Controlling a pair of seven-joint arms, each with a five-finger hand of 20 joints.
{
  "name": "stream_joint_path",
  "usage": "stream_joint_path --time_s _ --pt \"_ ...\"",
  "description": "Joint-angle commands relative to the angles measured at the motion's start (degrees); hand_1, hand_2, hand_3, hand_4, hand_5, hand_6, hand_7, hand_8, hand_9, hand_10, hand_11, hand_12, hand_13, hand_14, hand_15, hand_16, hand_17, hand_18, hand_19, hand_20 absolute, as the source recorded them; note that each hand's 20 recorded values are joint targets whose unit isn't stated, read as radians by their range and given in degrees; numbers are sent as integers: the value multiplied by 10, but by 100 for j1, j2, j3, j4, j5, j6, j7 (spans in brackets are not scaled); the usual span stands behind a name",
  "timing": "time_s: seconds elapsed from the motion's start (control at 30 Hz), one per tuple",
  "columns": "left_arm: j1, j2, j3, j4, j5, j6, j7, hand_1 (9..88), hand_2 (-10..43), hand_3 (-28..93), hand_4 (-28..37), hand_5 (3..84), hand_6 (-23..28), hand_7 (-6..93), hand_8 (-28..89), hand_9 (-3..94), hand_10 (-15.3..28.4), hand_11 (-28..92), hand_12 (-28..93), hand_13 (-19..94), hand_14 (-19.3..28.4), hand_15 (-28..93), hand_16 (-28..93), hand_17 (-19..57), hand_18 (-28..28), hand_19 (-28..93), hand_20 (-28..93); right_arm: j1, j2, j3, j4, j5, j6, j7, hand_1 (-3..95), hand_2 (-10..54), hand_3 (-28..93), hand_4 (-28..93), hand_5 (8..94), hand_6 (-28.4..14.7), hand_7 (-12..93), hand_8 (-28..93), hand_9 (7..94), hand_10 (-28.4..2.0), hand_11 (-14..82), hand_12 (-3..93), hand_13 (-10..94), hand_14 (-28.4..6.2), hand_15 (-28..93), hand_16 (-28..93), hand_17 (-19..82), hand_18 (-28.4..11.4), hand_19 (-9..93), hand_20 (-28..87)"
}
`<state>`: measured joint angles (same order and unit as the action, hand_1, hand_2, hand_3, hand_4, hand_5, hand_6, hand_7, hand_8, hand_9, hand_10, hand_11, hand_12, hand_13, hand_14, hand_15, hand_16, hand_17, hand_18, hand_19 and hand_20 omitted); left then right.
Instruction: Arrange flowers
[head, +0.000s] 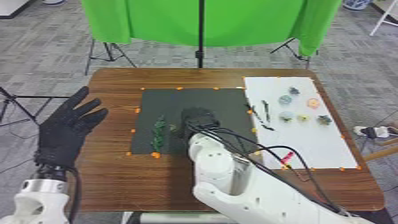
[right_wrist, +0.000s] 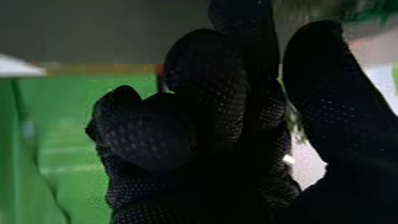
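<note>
In the head view, my right hand (head: 200, 119) is low over the dark mat (head: 185, 95), to the right of a green leafy stem (head: 159, 134) that lies lengthwise there. My left hand (head: 67, 127) is open beside the table's left edge, fingers spread. Thin dark stems (head: 266, 111) lie on the left part of the white sheet (head: 311, 145); several small flower heads are farther right, among them an orange one (head: 313, 103) and a yellow one (head: 304, 118). In the right wrist view, my right hand (right_wrist: 204, 165) has blurred greenery (right_wrist: 360, 11) beyond it.
A pink object (head: 287, 157) lies near the white sheet's front edge. Orange markers (head: 155, 155) line both mats. The brown table (head: 115, 185) has cables from my right arm above it. A green cloth (head: 151, 22) hangs behind the table.
</note>
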<state>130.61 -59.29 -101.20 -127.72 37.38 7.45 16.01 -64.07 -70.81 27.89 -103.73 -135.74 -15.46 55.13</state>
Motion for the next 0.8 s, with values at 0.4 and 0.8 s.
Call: stream_joint_path --time_s 0.4,0.8 --pt "157 12 159 46 -47 93 159 238 53 797 -245 350 72 128 -99 340 187 216 115 268 273 503 -69 -66 284 533 177 20 1487 1714 -499 1506 1325 139 332 -54 721 -233 699 -43 163 -121 754 -185 325 160 701 -155 617 125 279 -270 830 230" --pt "212 -11 191 20 -47 107 205 236 51 797 -243 349 71 127 -99 339 186 216 115 268 273 504 -69 -66 284 534 175 309 1877 1167 208 1402 653 919 316 -74 745 -244 560 -82 132 -115 636 -228 312 149 604 -192 682 95 236 -283 842 207"
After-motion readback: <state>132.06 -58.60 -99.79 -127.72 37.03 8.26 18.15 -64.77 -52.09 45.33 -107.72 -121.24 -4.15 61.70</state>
